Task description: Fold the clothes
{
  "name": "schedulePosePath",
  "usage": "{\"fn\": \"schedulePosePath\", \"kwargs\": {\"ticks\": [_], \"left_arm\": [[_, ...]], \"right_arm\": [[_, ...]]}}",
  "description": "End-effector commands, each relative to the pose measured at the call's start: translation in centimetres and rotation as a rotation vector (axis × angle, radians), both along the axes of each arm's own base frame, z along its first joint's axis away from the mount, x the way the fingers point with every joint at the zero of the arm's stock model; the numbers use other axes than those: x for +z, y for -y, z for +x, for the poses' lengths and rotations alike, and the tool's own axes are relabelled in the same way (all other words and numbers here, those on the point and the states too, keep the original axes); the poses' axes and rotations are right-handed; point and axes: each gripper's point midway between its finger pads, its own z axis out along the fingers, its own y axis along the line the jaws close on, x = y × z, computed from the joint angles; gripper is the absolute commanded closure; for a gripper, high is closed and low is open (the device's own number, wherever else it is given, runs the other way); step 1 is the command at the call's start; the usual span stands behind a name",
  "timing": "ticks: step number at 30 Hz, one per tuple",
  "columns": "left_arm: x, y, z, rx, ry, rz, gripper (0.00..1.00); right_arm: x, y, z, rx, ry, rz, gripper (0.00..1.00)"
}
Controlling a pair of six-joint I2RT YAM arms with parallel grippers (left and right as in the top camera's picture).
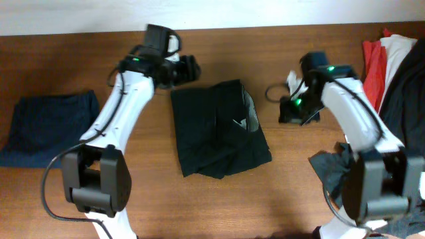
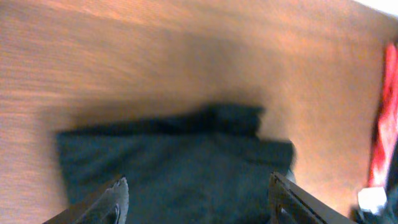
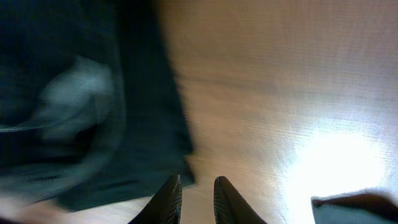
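Black shorts (image 1: pixel 216 129), folded roughly in half with a pale inner patch at the right edge, lie in the middle of the table. My left gripper (image 1: pixel 189 68) hovers just beyond their far left corner. In the left wrist view its fingers (image 2: pixel 115 196) stand wide apart over the shorts (image 2: pixel 180 162), open, with nothing between them (image 2: pixel 198 193). My right gripper (image 1: pixel 287 111) is low over bare wood to the right of the shorts. Its fingers show a narrow gap with only table in it (image 3: pixel 198 186). The shorts' edge (image 3: pixel 93 106) lies just left of them.
A folded navy piece (image 1: pixel 50 126) lies at the far left. A heap of red (image 1: pixel 375 66), white (image 1: pixel 398 50) and black (image 1: pixel 405 93) garments fills the right edge. Another dark cloth (image 1: pixel 332 166) lies by the right arm's base.
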Motion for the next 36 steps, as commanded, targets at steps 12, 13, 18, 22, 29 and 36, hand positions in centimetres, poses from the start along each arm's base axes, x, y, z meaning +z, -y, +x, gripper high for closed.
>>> {"fn": "schedulePosePath", "kwargs": {"ticks": [12,13,18,22,29,36], "left_arm": [[-15.2,-2.8,-1.1,0.028,-0.323,0.103,0.28],[-15.7,-3.1,-2.1,0.028,-0.369,0.114,0.28],[-16.3,-6.5,-10.8,0.043,-0.720,0.294,0.28],[-15.4,-6.3,-15.9,0.009,-0.926,0.304,0.28],[-12.0,-1.7,-16.1,-0.206,-0.816,0.220,0.28],[-6.3,1.9,-8.6,-0.441,-0.331,0.091,0.01]], "right_arm": [[-1.2,-16.5,-2.5,0.431,-0.008,0.309,0.77],[-3.4,-16.1,-2.9,0.418,-0.077,0.279,0.78],[-8.7,-7.9,-4.1,0.322,-0.271,-0.115,0.78],[-9.2,-3.1,-2.5,0.292,-0.241,-0.319,0.78],[-6.2,-1.1,-0.5,0.222,-0.128,-0.339,0.74],[4.9,0.2,0.1,0.131,0.167,-0.306,0.56]]}}
